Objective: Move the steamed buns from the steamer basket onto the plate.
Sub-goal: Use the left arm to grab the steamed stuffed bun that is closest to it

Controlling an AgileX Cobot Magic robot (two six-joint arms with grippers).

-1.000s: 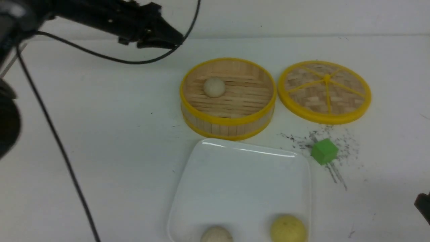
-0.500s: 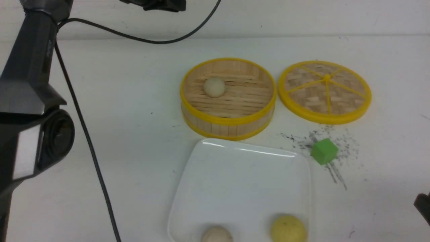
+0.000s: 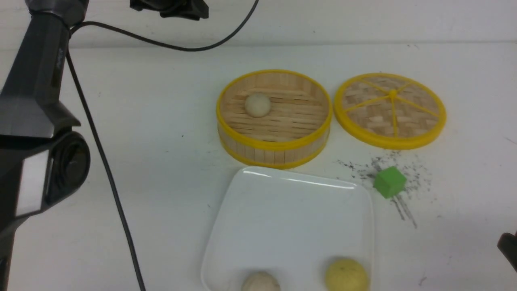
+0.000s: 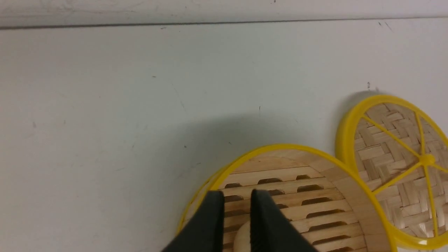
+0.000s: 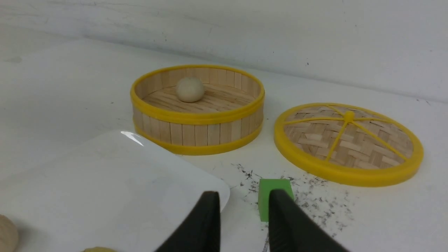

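- Your left gripper [image 4: 238, 194] hangs high over the steamer basket [image 3: 274, 147]. Its jaws are parted just a sliver and there's nothing between them.
- The last bun [image 3: 257, 104] sits pretty much straight under that gap, on the basket's far-left floor. It's round, so there's no long axis to line up with, and I'd say any wrist angle works.
- The left arm is clearly nearer. Your right gripper [image 5: 243, 197] sits low out by the table's right edge, pointing at the green cube [image 3: 389, 182], jaws apart and empty.
- The slat floor is flat but the basket wall is close to the bun, so I'd open wider before dropping.
- The plate [image 3: 291, 210] has two buns [image 3: 260, 283] along its near edge, with loads of bare room on the basket side.
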